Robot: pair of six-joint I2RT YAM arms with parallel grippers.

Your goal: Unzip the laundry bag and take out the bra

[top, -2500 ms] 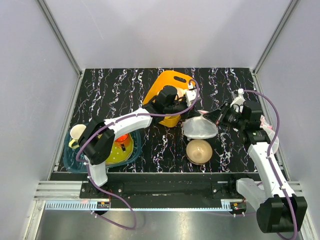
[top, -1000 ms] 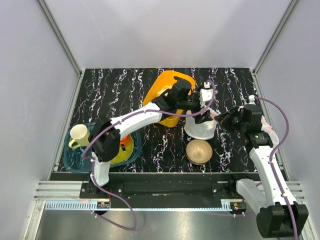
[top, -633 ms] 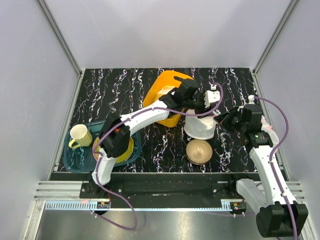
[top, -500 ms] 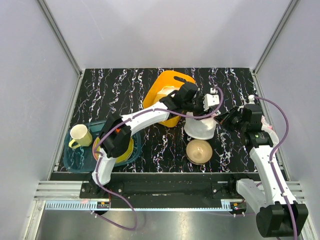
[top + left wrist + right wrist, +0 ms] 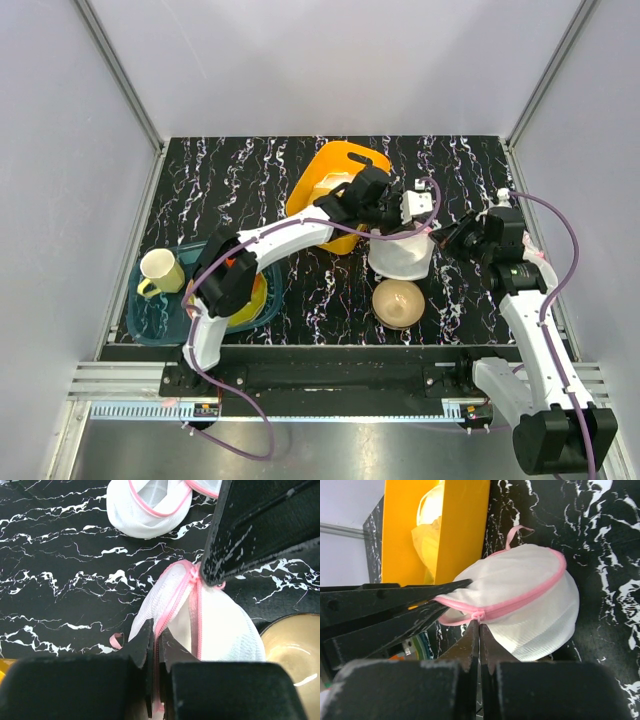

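The laundry bag (image 5: 402,256) is a white mesh drum with pink zip trim, standing right of table centre. My left gripper (image 5: 396,231) reaches over from the left and is shut on the pink zip trim at the bag's far edge (image 5: 159,630). My right gripper (image 5: 441,243) is shut on the small pink zip pull (image 5: 479,615) on the bag's right side (image 5: 530,600). The zip gapes slightly between the two grips (image 5: 192,615). The bra is hidden; no dark fabric shows.
A yellow bin (image 5: 335,185) stands just behind the bag. A tan bowl (image 5: 397,302) sits right in front of it. A teal tray (image 5: 150,320) with a mug (image 5: 158,270) is at near left. A flat pink-rimmed white disc (image 5: 145,505) lies to the right of the bag.
My left arm has moved slightly right at the bag and closed on the trim. The right gripper drew back right; the bag now stands taller.
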